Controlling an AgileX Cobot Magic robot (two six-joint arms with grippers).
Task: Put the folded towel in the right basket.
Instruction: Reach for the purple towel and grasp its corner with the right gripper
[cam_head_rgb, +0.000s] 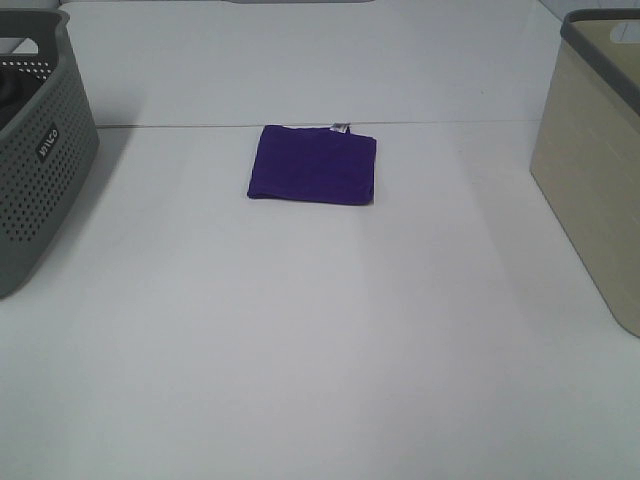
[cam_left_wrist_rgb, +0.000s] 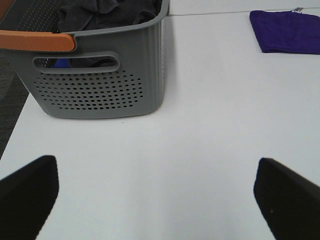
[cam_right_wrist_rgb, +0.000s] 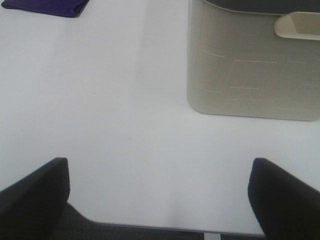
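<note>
On the left of the white table (cam_head_rgb: 300, 330) you have the grey perforated basket (cam_head_rgb: 45, 170), partly cut off by the edge of the high view. The left wrist view shows dark grey cloth (cam_left_wrist_rgb: 107, 12) heaped inside it, an orange strip (cam_left_wrist_rgb: 35, 41) along one rim and a handle slot in the wall facing that camera. Your left gripper (cam_left_wrist_rgb: 156, 182) hangs over bare table near this basket, its two black fingers (cam_left_wrist_rgb: 30, 192) set wide apart with nothing between them. In the middle of the table, toward the far side, lies the folded towel (cam_head_rgb: 313, 164): deep purple, roughly square and flat on the surface. It has a small pale tag (cam_head_rgb: 341, 127) at its far edge, where a thin seam line (cam_head_rgb: 180, 125) crosses the tabletop. The towel is well apart from both baskets and touched by neither gripper. Your right gripper (cam_right_wrist_rgb: 160, 180) hangs over the near edge of the table, its jaws likewise spread wide and holding nothing; only a corner of the towel shows in its wrist view. On the right stands the beige basket (cam_head_rgb: 590, 190) with a dark grey rim (cam_head_rgb: 598, 55), solid-walled, upright and partly out of the high view; you cannot tell from these views what its inside holds
</note>
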